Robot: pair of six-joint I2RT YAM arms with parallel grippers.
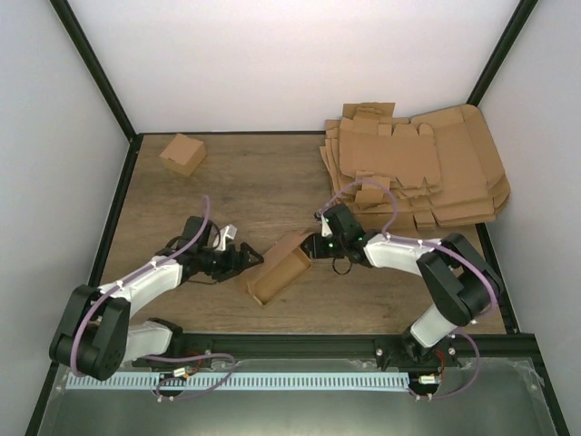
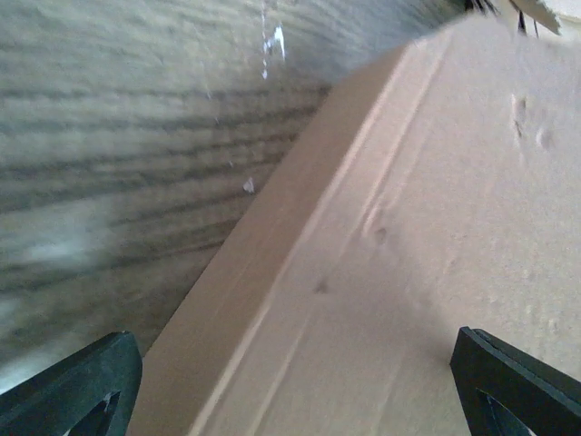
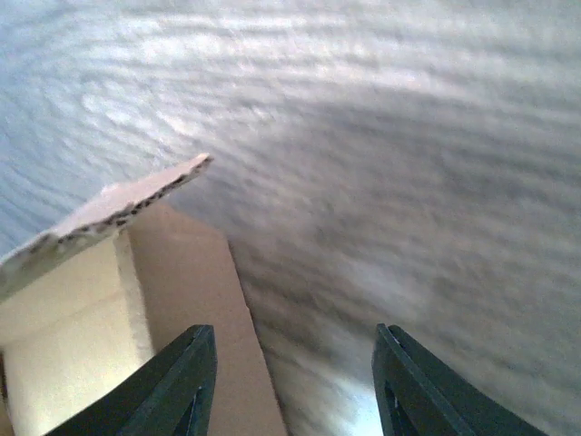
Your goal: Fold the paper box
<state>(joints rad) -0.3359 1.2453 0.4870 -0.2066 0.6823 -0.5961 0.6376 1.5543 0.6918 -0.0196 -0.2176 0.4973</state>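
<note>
Light, easily creased card: the box (image 1: 280, 268) lies just ahead of the left tool (image 1: 247, 257), spread wide, and beside the right tool (image 1: 312, 246), half-spread, empty. Best pinched by a wall's rim.

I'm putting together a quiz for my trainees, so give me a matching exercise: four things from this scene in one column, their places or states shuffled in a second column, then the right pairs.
Things:
1. partly folded brown cardboard paper box
2. small closed brown cardboard box
3. stack of flat brown cardboard blanks
4. left arm's black tool

Places or states:
A. far right of the wooden table
B. jaws wide open
C. far left of the table
D. near the middle of the table

Pairs: 1-D, 2-C, 3-A, 4-B.
</note>
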